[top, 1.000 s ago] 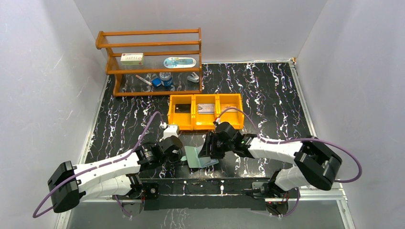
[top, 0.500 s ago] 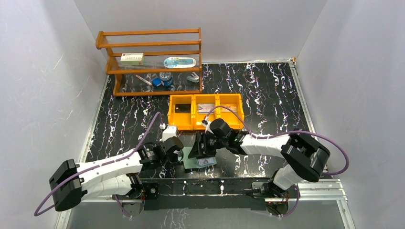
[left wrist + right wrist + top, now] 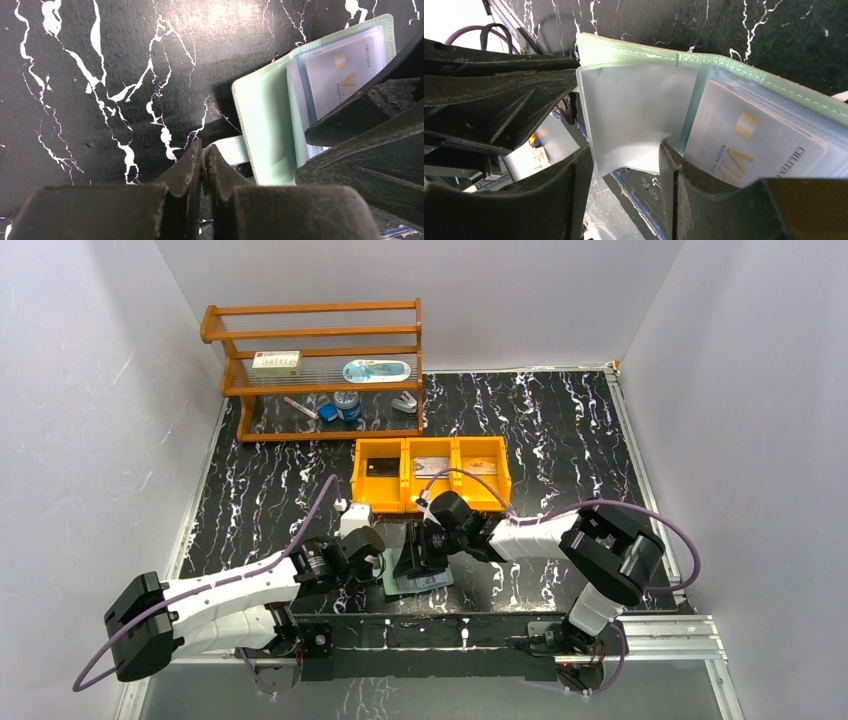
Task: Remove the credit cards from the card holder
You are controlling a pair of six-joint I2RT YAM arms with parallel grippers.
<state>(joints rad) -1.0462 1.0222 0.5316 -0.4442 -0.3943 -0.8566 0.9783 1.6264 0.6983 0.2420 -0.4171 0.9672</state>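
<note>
The muted-green card holder (image 3: 425, 583) lies open near the front edge, between both grippers. My left gripper (image 3: 202, 150) is shut on the holder's left flap (image 3: 235, 149); it also shows in the top view (image 3: 381, 566). My right gripper (image 3: 626, 150) is open, its fingers either side of a pale glossy pocket leaf (image 3: 634, 110); it also shows in the top view (image 3: 413, 560). A silver-grey credit card (image 3: 749, 142) with gold letters sits in the holder's pocket, also seen in the left wrist view (image 3: 345, 67). A black card (image 3: 378, 467) and a pale card (image 3: 432, 468) lie in the orange tray.
The orange three-compartment tray (image 3: 431, 502) stands just behind the grippers. A wooden rack (image 3: 315, 370) at the back left holds a white box with red print (image 3: 276, 362) and small items. The metal front rail (image 3: 460, 625) is close to the holder.
My right gripper has moved left and down over the card holder, and its arm has folded further left. The holder has shifted a little left and lies flatter. The left arm has barely moved.
</note>
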